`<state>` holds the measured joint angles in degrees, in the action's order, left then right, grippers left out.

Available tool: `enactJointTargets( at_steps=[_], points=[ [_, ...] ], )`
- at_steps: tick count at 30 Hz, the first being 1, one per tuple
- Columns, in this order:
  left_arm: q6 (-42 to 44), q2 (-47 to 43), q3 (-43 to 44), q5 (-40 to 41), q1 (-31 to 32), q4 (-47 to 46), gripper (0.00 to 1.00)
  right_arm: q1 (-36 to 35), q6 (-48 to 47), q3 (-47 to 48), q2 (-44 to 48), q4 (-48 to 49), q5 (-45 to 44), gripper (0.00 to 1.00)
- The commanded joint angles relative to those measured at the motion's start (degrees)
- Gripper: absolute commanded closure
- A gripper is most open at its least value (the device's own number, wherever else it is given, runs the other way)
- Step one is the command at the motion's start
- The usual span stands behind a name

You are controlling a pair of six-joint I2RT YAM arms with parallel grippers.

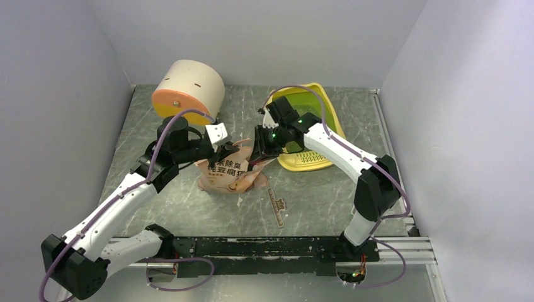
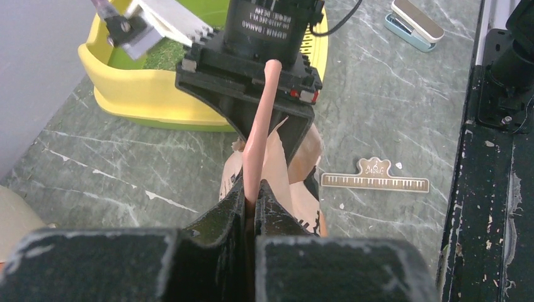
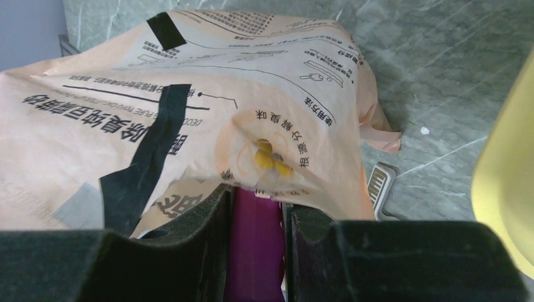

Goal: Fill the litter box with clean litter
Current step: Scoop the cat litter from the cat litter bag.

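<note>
Beyond the bag (image 1: 230,173), the right arm (image 1: 340,151) covers most of the box (image 1: 313,163). The scoop (image 3: 255,251) disappears under the bag, its near end cut off between the right gripper's (image 3: 255,204) fingers.

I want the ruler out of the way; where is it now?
Top view: the ruler lies flat on the table near its centre, just off the near right corner of the litter bag.

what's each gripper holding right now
left gripper: closed on the top edge of the pink printed bag
right gripper: closed on a magenta plastic piece, probably the scoop
</note>
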<state>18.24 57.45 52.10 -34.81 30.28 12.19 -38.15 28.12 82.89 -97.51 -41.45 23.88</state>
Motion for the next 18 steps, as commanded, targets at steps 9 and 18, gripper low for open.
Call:
enactJointTargets(
  at_steps=[9,18],
  points=[
    [0.5,0.6,0.2,-0.9,0.6,-1.0,0.95,1.8,-3.9,6.0,5.3,-8.9,-11.8,1.00],
    [-0.8,1.5,-1.2,-2.2,0.7,-2.1,0.95,1.2,0.4,-2.0,-0.4,4.5,5.3,1.00]
  ],
)
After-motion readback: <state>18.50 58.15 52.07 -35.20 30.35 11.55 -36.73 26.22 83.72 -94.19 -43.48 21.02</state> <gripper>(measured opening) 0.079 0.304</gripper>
